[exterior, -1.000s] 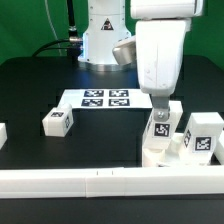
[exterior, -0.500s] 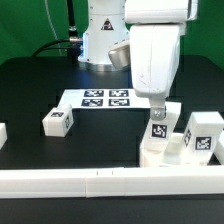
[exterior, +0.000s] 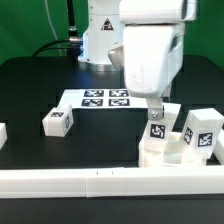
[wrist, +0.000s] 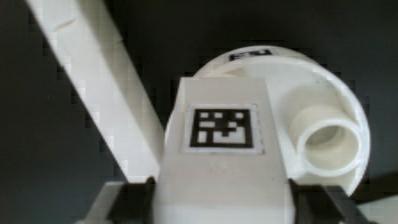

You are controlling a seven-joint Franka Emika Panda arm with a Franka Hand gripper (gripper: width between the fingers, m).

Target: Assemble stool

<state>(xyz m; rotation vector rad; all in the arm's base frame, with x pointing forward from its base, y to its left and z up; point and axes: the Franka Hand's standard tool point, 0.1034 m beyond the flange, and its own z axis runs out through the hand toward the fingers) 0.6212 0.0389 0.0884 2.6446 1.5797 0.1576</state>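
Fingers (wrist: 121,205) pinch stool leg (wrist: 222,130) upright, its long axis pointing straight away from them; seat (wrist: 285,75) socket (wrist: 331,138) lies just beside leg's far end.

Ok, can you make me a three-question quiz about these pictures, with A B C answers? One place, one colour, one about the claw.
1. Where does the loose leg sit? A) to the exterior view's left of the marker board; B) on top of the arm; C) on the white rail.
2. What colour is the table? A) red; B) black; C) yellow.
3. What is the gripper doing? A) hanging wide open, empty; B) out of sight; C) shut on a stool leg.
Answers: 1 A, it sits alone left of the board; 2 B, its bare top is black; 3 C, both fingers clamp the leg.
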